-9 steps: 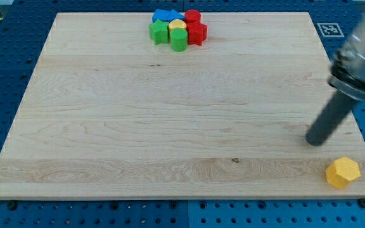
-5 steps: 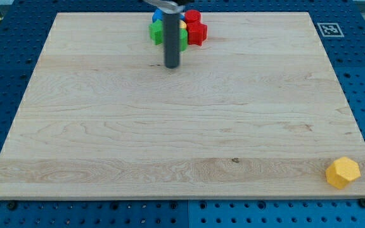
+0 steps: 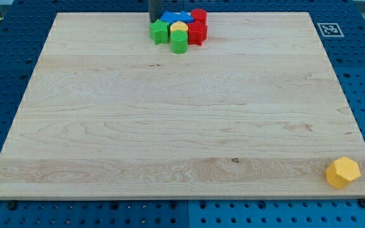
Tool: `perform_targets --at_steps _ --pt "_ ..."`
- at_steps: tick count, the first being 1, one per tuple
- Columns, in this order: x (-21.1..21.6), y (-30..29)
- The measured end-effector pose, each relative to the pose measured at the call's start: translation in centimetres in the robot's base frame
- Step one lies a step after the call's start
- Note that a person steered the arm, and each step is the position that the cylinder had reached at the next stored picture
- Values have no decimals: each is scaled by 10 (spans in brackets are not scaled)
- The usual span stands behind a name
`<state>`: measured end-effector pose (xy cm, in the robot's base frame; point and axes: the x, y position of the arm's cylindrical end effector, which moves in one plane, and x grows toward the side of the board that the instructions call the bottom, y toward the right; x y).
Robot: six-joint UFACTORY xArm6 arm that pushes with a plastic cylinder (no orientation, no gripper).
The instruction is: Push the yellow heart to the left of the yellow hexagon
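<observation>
The yellow heart (image 3: 179, 27) sits in a tight cluster at the view's top centre, hemmed in by two green blocks (image 3: 160, 31) (image 3: 179, 42), red blocks (image 3: 198, 28) and a blue block (image 3: 173, 16). The yellow hexagon (image 3: 343, 172) lies alone at the board's bottom right corner. My tip (image 3: 154, 21) is at the view's top, just left of the blue block and above the left green block, at the cluster's upper left edge.
The wooden board (image 3: 170, 126) ends close behind the cluster at the view's top. A fiducial marker (image 3: 329, 29) sits off the board's top right corner. The hexagon is close to the board's right and bottom edges.
The rod swept from the right side near the hexagon across to the cluster's bottom, then moved up to the cluster's upper left. The cluster's blocks have shifted slightly to the right.
</observation>
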<state>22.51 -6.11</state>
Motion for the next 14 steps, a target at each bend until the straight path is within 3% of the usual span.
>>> perform_targets --at_steps 3,5,7,9,12,14 --pt "42 -17" --pt "44 73" --pt "58 89" --pt "82 145" --pt "153 134" --pt "236 145"
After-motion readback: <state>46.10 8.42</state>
